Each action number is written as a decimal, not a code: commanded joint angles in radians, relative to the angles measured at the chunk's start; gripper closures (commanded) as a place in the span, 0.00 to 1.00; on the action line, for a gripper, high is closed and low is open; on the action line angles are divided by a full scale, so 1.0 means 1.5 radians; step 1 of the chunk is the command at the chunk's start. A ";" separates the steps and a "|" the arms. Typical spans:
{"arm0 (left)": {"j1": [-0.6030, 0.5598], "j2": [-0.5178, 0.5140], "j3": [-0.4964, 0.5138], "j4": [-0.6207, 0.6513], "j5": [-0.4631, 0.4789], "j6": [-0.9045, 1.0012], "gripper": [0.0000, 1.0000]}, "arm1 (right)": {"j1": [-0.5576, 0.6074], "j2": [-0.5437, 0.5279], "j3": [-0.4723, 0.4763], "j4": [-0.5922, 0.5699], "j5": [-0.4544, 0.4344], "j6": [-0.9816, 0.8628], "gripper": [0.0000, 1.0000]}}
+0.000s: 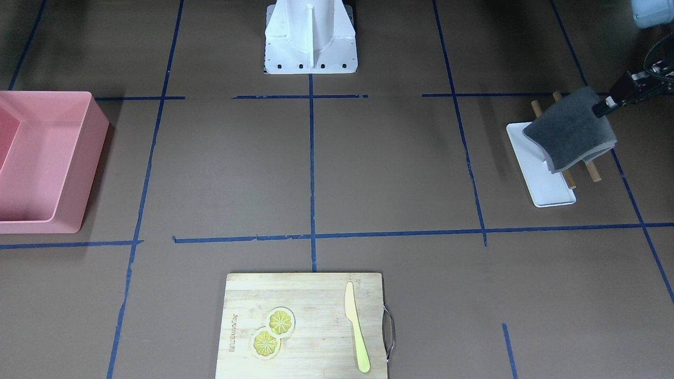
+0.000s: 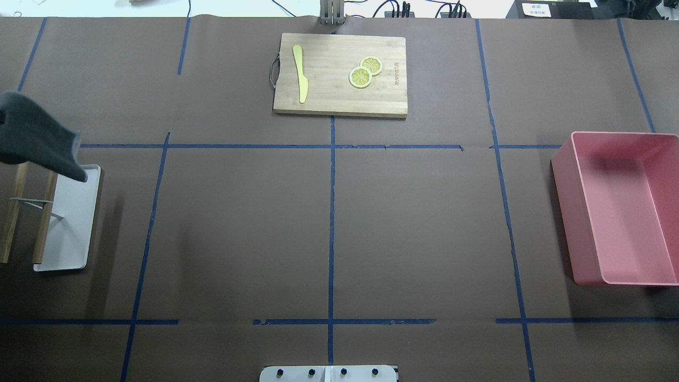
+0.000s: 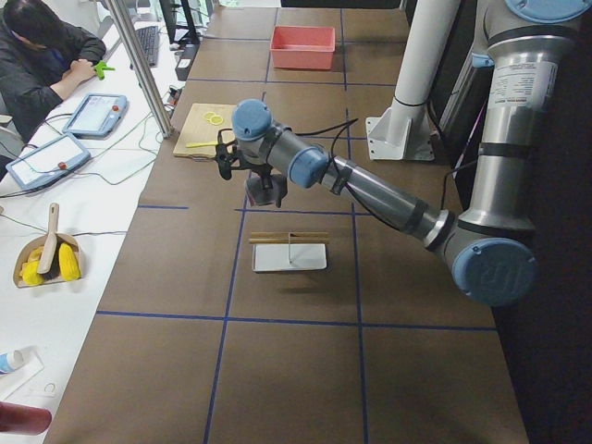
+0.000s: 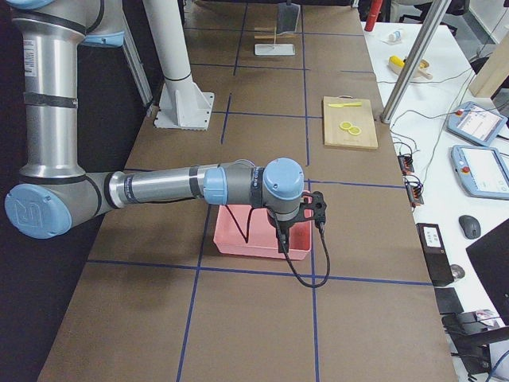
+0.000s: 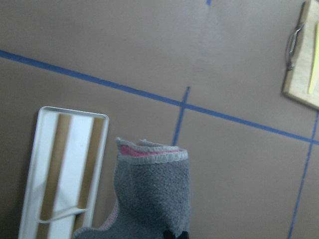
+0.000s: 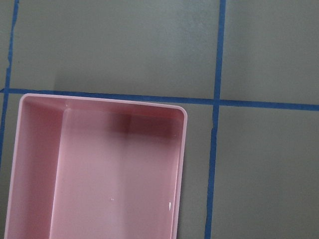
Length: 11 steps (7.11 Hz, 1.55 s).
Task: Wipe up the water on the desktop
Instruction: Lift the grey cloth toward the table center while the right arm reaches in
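Front-facing view: left gripper [image 1: 603, 109] clamps a grey cloth [image 1: 571, 131] above the white tray [image 1: 547, 187] at the right of the desktop [image 1: 389, 168]; no water shows, and wiping seems unstarted. Right side view: right gripper [image 4: 316, 213] hangs above the pink bin [image 4: 254, 251], and I cannot tell whether its claw is apart or together.

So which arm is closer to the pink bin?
Right. The right hand hangs over the bin; the left hand is far off, holding a cloth above the tray.

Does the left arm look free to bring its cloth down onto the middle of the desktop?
Probably yes. The left gripper holds the cloth up over the tray, and the desktop between there and the middle shows nothing in the way.
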 commanded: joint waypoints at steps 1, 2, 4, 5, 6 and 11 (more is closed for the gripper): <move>0.010 -0.118 -0.017 0.111 0.004 -0.096 1.00 | -0.010 0.025 0.036 0.002 0.000 0.018 0.00; 0.033 -0.145 -0.018 0.111 0.025 -0.148 1.00 | -0.041 0.051 0.069 0.002 -0.006 0.078 0.00; 0.099 -0.202 -0.017 0.111 0.089 -0.242 1.00 | -0.118 0.156 0.116 0.002 -0.016 0.246 0.00; 0.130 -0.222 -0.015 0.111 0.120 -0.275 1.00 | -0.168 0.201 0.146 0.002 -0.044 0.325 0.00; 0.155 -0.235 -0.009 0.110 0.138 -0.293 1.00 | -0.229 0.249 0.150 0.028 -0.050 0.419 0.00; 0.209 -0.334 0.075 0.108 0.185 -0.354 1.00 | -0.572 0.263 0.164 0.360 -0.507 0.511 0.00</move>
